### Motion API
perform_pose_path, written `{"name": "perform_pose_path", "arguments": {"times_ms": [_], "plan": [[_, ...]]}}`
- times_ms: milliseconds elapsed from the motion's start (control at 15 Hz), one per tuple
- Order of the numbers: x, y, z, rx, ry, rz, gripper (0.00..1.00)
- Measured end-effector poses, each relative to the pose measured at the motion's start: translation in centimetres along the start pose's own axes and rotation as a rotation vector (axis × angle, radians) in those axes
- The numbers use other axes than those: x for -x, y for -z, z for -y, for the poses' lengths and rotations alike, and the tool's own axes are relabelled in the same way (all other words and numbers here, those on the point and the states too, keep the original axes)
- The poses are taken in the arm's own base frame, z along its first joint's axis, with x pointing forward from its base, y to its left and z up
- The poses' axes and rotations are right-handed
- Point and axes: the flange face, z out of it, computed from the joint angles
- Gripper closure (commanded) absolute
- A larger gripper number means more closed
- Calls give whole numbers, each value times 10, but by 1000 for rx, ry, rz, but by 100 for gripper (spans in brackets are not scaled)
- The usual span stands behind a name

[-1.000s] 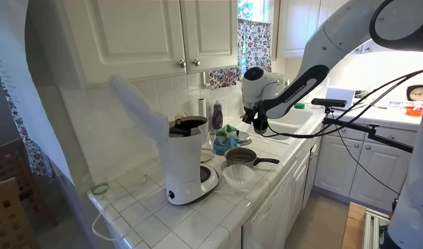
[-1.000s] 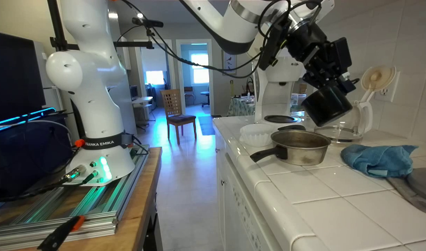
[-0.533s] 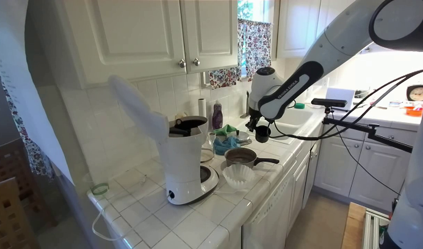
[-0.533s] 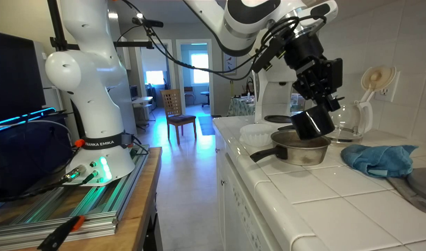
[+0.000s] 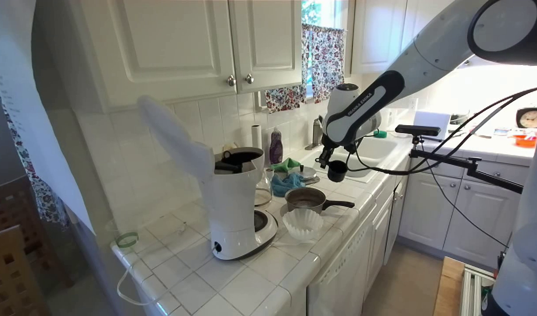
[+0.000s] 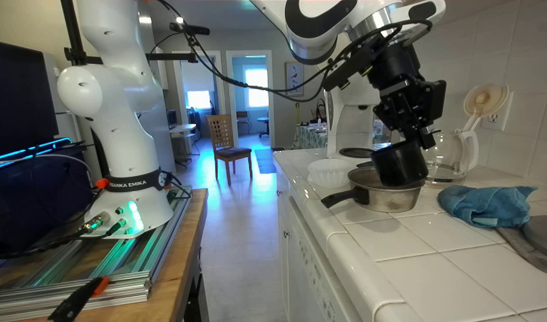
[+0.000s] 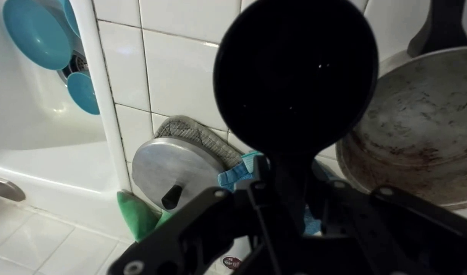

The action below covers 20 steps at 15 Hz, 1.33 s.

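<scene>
Cup (image 6: 399, 164), black and probably light and stiff, hangs just below the claw (image 7: 288, 179), which clamps its short handle (image 7: 292, 163), likely the best hold, since its glossy surface looks slick and its overhanging weight could twist the grip.

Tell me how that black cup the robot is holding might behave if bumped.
The black cup looks evenly round, so it's probably stiff. Glints inside suggest a smooth, possibly slippery surface. Held at one side, it may twist in the end effector.
</scene>
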Motion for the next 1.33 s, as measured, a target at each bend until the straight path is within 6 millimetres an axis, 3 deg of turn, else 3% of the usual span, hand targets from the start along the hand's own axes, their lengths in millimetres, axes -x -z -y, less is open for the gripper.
{"name": "perform_pose_path", "arguments": {"times_ms": [800,1333], "plan": [[34,-33,-34,-113,48,73,94],[34,-57,-52,-144,71,61,94]]}}
